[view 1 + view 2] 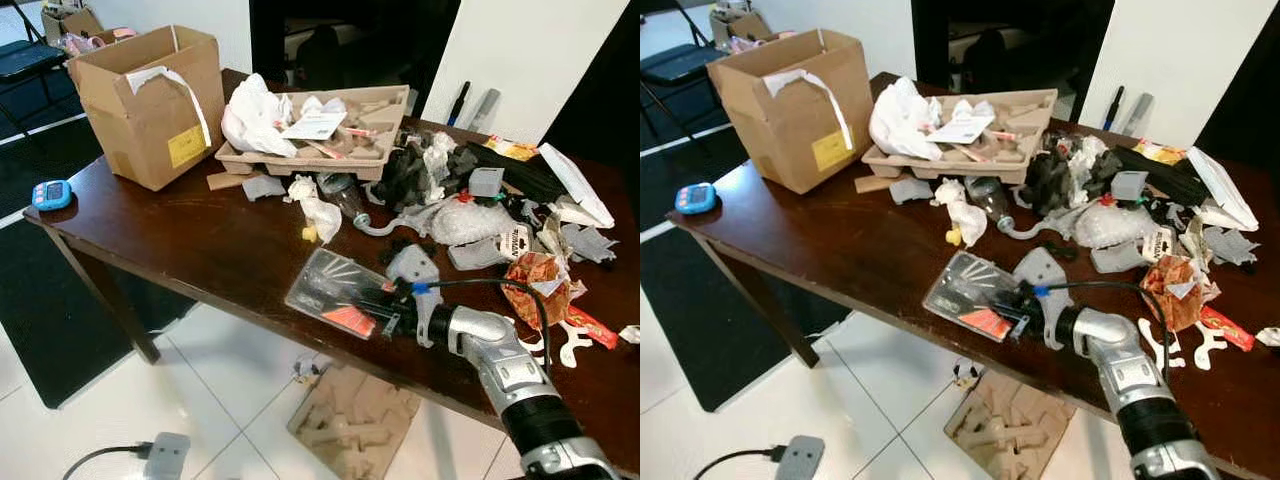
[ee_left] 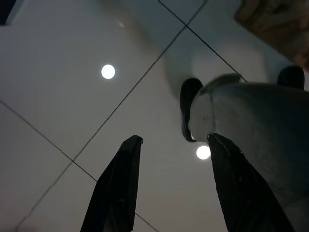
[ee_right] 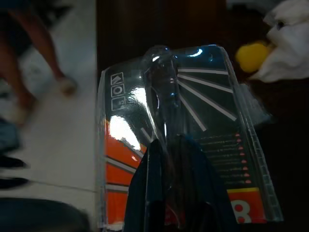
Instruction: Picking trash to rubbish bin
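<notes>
right claw clamped on blister pack

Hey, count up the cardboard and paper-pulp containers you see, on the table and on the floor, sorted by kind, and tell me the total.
Open brown cardboard box on the table: 1
Beige pulp tray on the table, holding white scraps: 1
Flat moulded pulp insert on the floor under the table edge: 1
Total: 3
</notes>
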Available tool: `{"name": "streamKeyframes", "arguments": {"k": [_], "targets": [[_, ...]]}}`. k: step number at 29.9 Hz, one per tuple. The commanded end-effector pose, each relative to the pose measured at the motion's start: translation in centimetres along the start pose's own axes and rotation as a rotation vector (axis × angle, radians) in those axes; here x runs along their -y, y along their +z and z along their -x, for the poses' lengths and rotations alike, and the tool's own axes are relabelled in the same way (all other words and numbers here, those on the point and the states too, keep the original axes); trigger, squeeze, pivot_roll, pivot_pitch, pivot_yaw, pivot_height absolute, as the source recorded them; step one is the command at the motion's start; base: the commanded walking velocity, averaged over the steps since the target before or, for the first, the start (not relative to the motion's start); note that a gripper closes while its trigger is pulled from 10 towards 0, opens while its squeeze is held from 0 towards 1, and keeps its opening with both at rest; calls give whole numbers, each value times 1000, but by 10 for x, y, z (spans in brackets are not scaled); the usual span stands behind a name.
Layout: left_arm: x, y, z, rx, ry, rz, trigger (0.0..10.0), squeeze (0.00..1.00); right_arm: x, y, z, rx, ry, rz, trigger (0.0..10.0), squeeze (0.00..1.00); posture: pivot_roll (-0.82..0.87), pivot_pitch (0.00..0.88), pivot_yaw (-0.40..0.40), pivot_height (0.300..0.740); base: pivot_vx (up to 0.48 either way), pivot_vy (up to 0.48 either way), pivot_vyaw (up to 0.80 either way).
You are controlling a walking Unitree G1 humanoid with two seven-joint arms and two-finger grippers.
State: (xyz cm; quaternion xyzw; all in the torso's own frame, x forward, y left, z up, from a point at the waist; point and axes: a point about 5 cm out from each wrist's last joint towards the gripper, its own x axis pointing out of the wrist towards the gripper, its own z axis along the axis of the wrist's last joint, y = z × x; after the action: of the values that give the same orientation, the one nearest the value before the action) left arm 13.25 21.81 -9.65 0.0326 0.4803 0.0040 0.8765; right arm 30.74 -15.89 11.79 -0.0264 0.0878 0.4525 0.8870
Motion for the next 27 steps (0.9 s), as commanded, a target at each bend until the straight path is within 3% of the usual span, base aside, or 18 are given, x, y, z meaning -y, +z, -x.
{"name": "streamKeyframes", "arguments": {"k": [1, 4, 6, 10, 14, 15, 16, 17, 19, 20, 21, 22, 23, 24, 25, 26, 27], "targets": [[-16, -4, 4, 5, 61, 57, 10000, 0, -2, 9, 3, 109, 32, -73, 0, 0, 111, 130, -41, 740, 0, 0, 0], [-50, 13, 8, 105, 191, 179, 10000, 0, 0, 38, 5, 368, 43, -181, 0, 0, 111, 130, -41, 740, 0, 0, 0], [-57, 19, 9, 136, 216, 196, 10000, 0, 2, 43, 5, 413, 38, -201, 0, 0, 111, 130, -41, 740, 0, 0, 0], [-100, 67, 21, 367, 339, 261, 10000, 0, 10, 57, 8, 567, -4, -273, 0, 0, 135, 135, -44, 740, 0, 0, 0], [-110, 87, 26, 458, 352, 264, 10000, 0, 13, 63, 9, 623, -17, -300, 0, 0, 137, 136, -45, 740, 0, 0, 0], [-114, 104, 29, 532, 342, 255, 10000, 0, 14, 67, 11, 664, -13, -323, 0, 0, 137, 136, -45, 740, 0, 0, 0], [-116, 137, 37, 670, 294, 223, 10000, 0, 15, 75, 16, 728, 11, -360, 0, 0, 141, 132, -43, 740, 0, 0, 0], [-114, 150, 39, 729, 254, 208, 10000, 0, 14, 77, 17, 750, 28, -368, 0, 0, 140, 129, -41, 740, 0, 0, 0], [-114, 150, 39, 729, 254, 208, 10000, 0, 14, 77, 17, 750, 28, -368, 0, 0, 140, 129, -41, 740, 0, 0, 0], [-102, 174, 43, 828, 131, 176, 10000, 0, 15, 80, 20, 780, 22, -382, 0, 0, 143, 129, -37, 740, 0, 0, 0], [-102, 174, 43, 828, 131, 176, 10000, 0, 15, 80, 20, 780, 22, -382, 0, 0, 143, 129, -37, 740, 0, 0, 0], [-82, 189, 42, 868, -19, 126, 10000, 0, 16, 84, 20, 823, 13, -402, 0, 0, 142, 128, -36, 740, 0, 0, 0], [-82, 189, 42, 868, -19, 126, 10000, 0, 16, 84, 20, 823, 13, -402, 0, 0, 142, 128, -36, 740, 0, 0, 0], [-72, 194, 42, 878, -82, 103, 10000, 0, 16, 86, 20, 842, 14, -411, 0, 0, 139, 123, -33, 740, 0, 0, 0], [-59, 198, 41, 884, -178, 77, 10000, 0, 16, 89, 22, 874, 22, -420, 0, 0, 139, 123, -33, 740, 0, 0, 0], [-32, 204, 42, 881, -375, 36, 10000, 0, 19, 95, 25, 926, 7, -432, 0, 0, 134, 118, -27, 740, 0, 0, 0], [-24, 205, 43, 878, -433, 30, 10000, 0, 21, 96, 27, 937, -4, -435, 0, 0, 134, 118, -27, 740, 0, 0, 0]]}}
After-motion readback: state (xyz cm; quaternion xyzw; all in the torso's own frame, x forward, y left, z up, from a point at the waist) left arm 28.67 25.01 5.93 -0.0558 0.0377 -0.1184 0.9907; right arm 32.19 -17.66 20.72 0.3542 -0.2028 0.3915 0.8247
